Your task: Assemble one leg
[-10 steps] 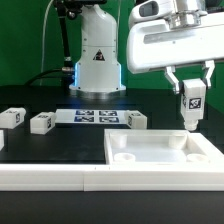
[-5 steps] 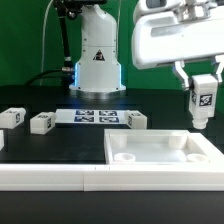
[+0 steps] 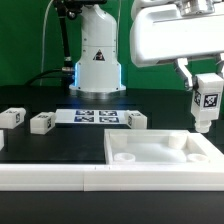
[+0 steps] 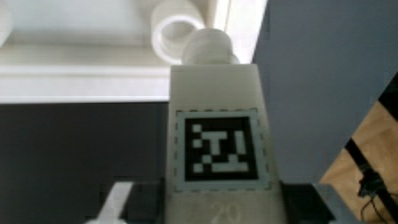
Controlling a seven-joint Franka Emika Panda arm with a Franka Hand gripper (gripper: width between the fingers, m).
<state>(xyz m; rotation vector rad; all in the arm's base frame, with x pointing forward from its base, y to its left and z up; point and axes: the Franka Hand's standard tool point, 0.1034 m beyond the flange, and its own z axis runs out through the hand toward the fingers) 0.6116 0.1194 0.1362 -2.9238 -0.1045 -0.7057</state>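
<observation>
My gripper (image 3: 206, 78) is shut on a white leg (image 3: 207, 103) with a black-and-white tag, holding it upright at the exterior view's right, above the near right corner of the large white tabletop piece (image 3: 165, 158). The leg's lower tip hangs just above that corner. In the wrist view the leg (image 4: 219, 120) fills the middle, its tip pointing toward a round corner socket (image 4: 176, 33) of the tabletop. Four more white pieces lie on the table: one cut off at the exterior view's left edge, one far left (image 3: 13, 117), one left (image 3: 41, 122) and one behind the tabletop (image 3: 135, 120).
The marker board (image 3: 96, 117) lies flat behind the tabletop piece, in front of the robot base (image 3: 97, 60). A white rim (image 3: 50, 178) runs along the table's front edge.
The gripper has carried the leg to the exterior view's right and slightly up, from over the tabletop's right side toward its near right corner.
</observation>
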